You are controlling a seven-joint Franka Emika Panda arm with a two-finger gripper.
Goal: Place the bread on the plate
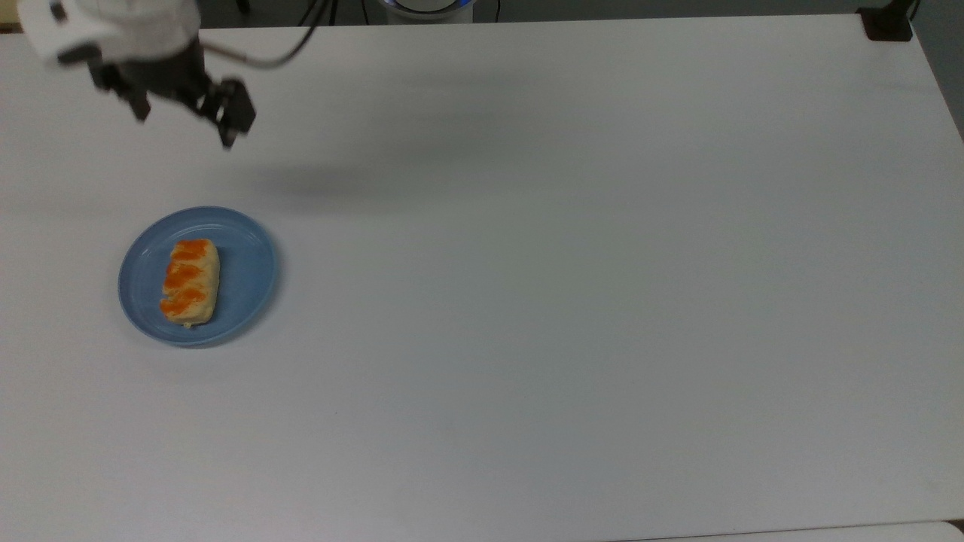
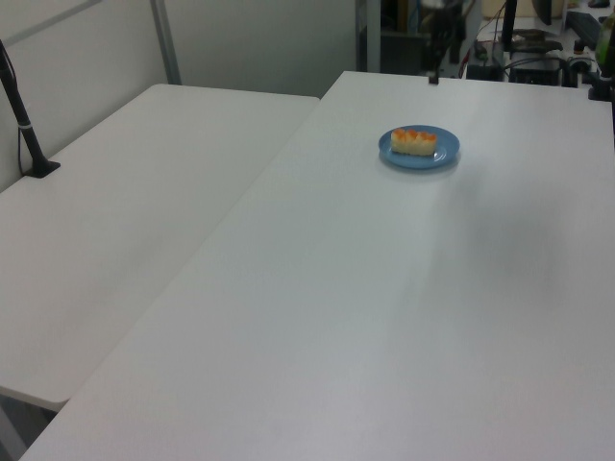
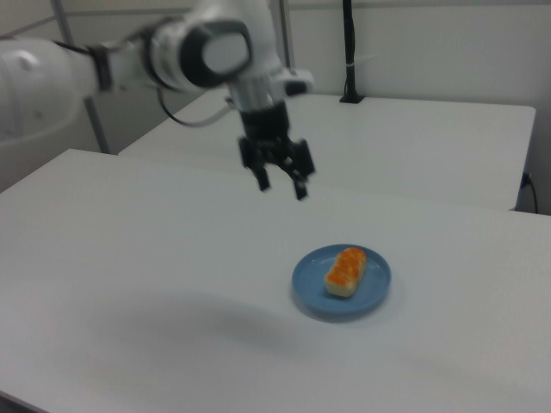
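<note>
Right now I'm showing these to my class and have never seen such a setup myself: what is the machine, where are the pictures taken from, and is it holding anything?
The machine is a single robot arm whose end carries a gripper, a two-fingered claw for picking things up. Three fixed cameras watch the same white table: the top view looks down on it from above, while the left and right views see it at a slant from opposite sides. On the table sits a round blue plate, and a small tan bread with orange-brown glazed bumps lies flat on it, within the rim. The gripper holds nothing: its fingers are spread open and it hangs in the air well above the table, away from the plate.
</note>
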